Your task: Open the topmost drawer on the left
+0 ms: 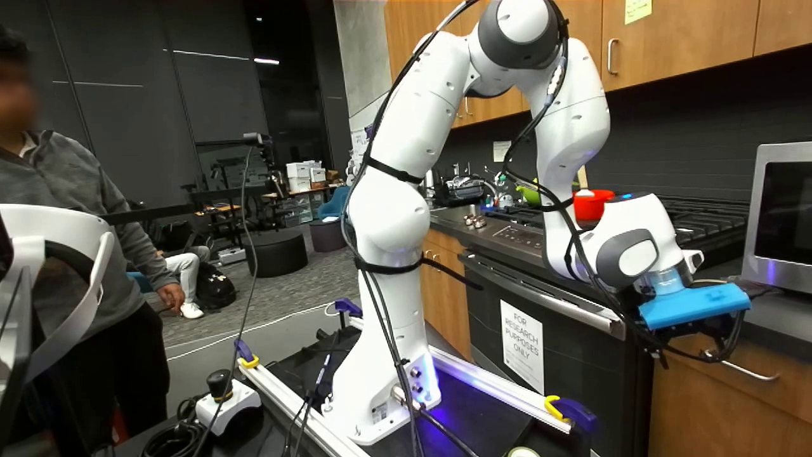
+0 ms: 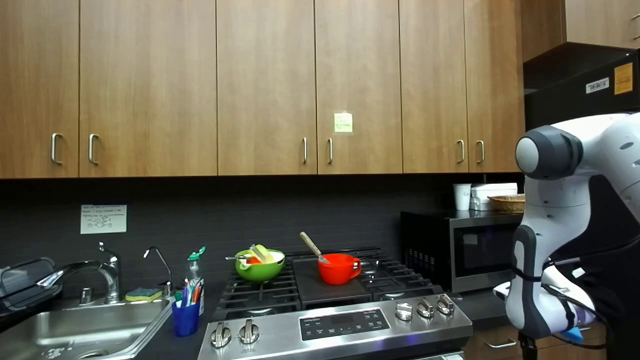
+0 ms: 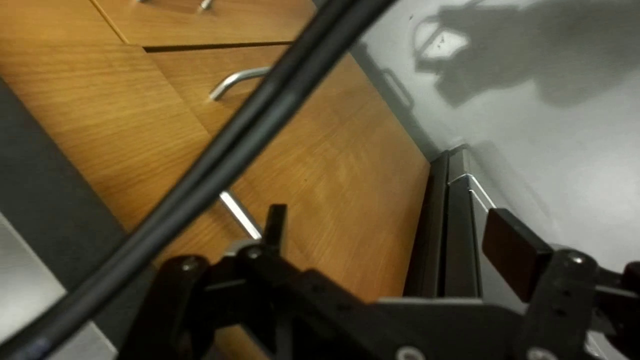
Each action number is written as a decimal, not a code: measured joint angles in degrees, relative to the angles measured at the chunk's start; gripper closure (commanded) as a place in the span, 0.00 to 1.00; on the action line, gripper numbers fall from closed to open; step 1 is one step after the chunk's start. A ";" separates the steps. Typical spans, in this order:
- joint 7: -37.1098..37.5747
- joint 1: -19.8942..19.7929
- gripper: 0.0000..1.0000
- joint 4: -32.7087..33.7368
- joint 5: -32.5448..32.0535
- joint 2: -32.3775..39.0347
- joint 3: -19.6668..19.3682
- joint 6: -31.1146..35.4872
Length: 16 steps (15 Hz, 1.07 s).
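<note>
1. The topmost drawer [image 1: 796, 388] sits directly under the dark countertop [image 1: 786, 336], just beside the oven [image 1: 583, 368], in an exterior view.
2. Its slim silver handle [image 3: 240, 215] shows in the wrist view, partly behind black cables [image 3: 187, 202] that run diagonally across.
3. The gripper [image 3: 395, 237] is near the drawer front, jaws well apart, its dark fingers [image 3: 276, 225] on either side of a wide gap.
4. One fingertip is just beside the handle and hides part of it, so I cannot tell whether they touch.
5. A bright blue cover [image 1: 694, 304] sits above the gripper in an exterior view.
</note>
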 measured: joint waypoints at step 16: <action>-12.12 14.29 0.00 -9.95 -10.04 -7.84 -13.89 8.25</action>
